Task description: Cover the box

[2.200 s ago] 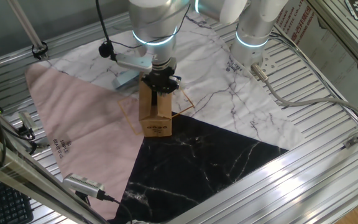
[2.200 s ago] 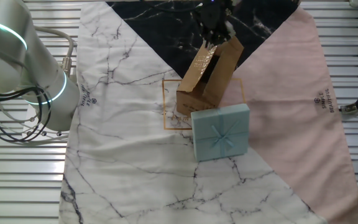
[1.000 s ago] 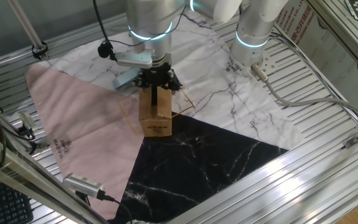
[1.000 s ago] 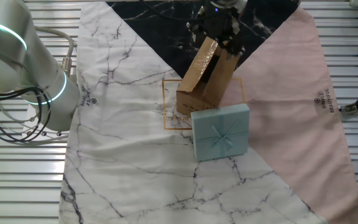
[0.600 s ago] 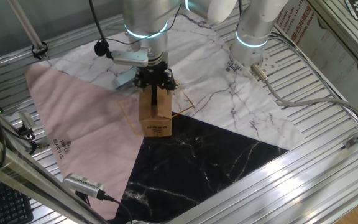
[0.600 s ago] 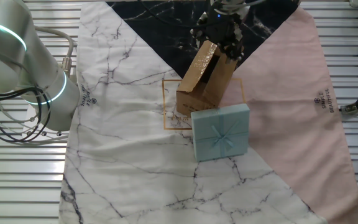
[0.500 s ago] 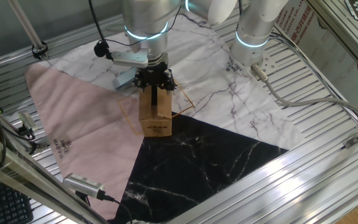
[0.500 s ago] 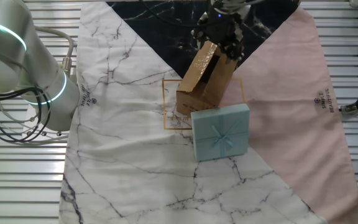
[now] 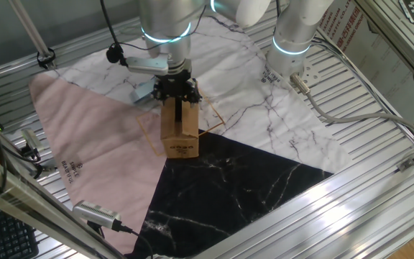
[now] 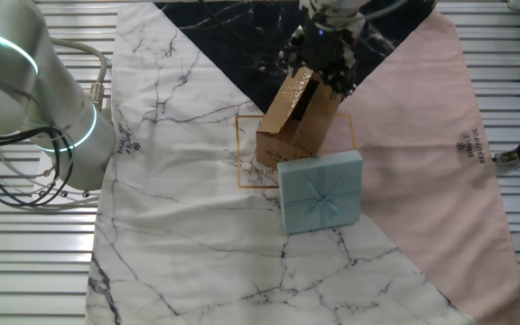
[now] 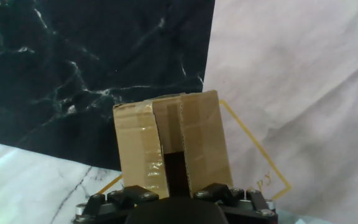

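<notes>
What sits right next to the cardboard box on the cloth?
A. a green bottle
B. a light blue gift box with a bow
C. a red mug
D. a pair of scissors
B: a light blue gift box with a bow touches the cardboard box.

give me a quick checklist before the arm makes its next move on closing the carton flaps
1. Box upright on the cloth: ok.
2. Top fully covered: not ok; the hand view shows a dark gap between the flaps.
3. Gripper above the box top: ok.
4. Fingers open or shut: open.
5. Blue gift box beside the carton: touching or just close, cannot tell.
6. Box within the yellow square outline: not ok.
</notes>
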`<control>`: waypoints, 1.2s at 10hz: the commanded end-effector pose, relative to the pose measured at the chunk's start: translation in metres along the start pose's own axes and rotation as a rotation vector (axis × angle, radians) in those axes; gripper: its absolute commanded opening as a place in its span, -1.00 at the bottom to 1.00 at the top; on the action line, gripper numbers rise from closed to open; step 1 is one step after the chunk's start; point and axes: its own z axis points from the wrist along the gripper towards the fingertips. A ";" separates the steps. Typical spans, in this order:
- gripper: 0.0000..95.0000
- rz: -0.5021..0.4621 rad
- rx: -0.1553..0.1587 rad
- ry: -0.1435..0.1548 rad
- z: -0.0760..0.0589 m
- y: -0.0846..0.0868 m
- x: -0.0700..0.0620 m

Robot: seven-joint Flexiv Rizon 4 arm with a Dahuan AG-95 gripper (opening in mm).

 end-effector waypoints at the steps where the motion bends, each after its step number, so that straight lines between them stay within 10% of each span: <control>1: 0.60 0.007 0.004 0.004 0.000 0.000 0.001; 2: 0.60 0.008 0.005 0.003 0.001 0.000 0.001; 3: 0.20 0.008 0.004 0.001 0.002 0.000 0.003; 12: 0.20 0.023 0.006 -0.025 0.018 0.005 0.010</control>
